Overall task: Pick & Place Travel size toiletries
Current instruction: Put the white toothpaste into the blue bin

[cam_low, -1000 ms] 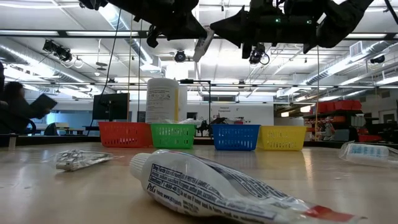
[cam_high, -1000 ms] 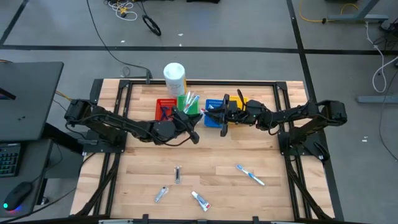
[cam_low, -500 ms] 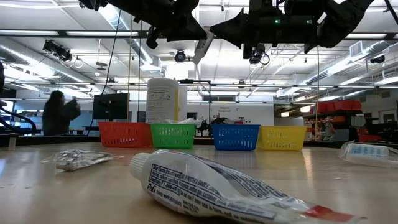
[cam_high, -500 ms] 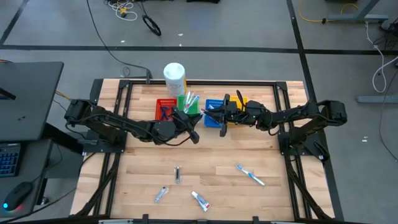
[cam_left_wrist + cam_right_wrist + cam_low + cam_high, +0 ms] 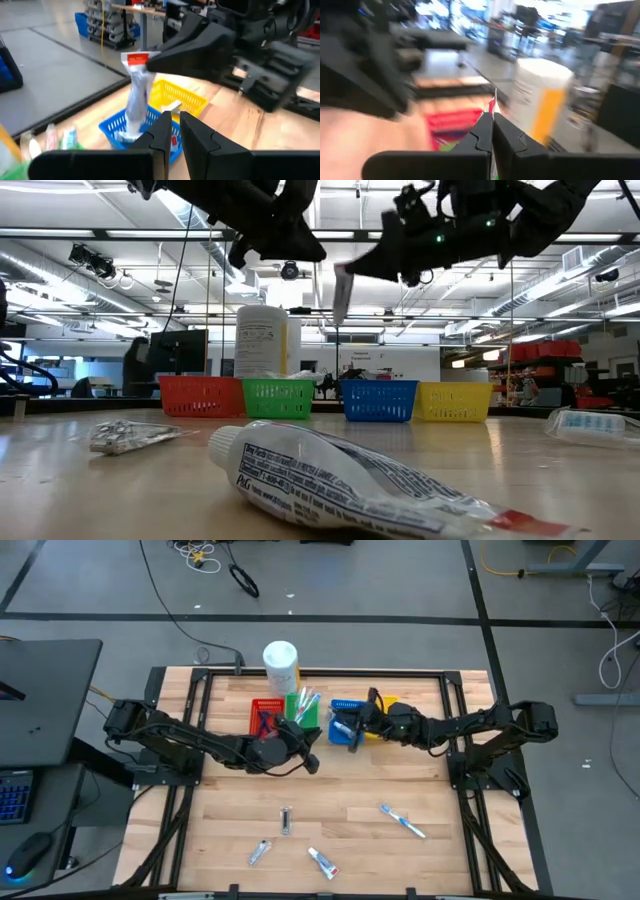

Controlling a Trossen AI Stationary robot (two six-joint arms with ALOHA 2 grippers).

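A small white tube (image 5: pixel 134 100) with a red crimped end hangs above the blue bin (image 5: pixel 112 129), and my right gripper (image 5: pixel 347 272) is shut on it. In the high view that gripper (image 5: pixel 352 726) reaches in from the table's right over the blue bin (image 5: pixel 340 707). My left gripper (image 5: pixel 174 131) stands just left of the tube, at about its height. Its fingers are a narrow gap apart with nothing between them, and it shows in the high view (image 5: pixel 312 732) too. More toiletries lie on the near half of the table, among them a white tube (image 5: pixel 321 860) and a toothbrush (image 5: pixel 402 821). My right gripper pinches the tube's flat red crimped end (image 5: pixel 136 59) between its two fingers (image 5: pixel 167 59). The fingers come in level from the table's right. The tube (image 5: pixel 341 295) hangs straight down below them, clear of the bins.
Red (image 5: pixel 264 716), green (image 5: pixel 305 710), blue and yellow (image 5: pixel 386 704) bins stand in a row at the far side, and a large white canister (image 5: pixel 281 662) is behind them. Two silvery tubes (image 5: pixel 286 820) (image 5: pixel 259 853) lie on the near boards.
The tube slanted between the two grippers. It now hangs straight down from my right gripper, apart from the left one. My right gripper has rolled and dipped a little, and my left gripper has dipped a little too.
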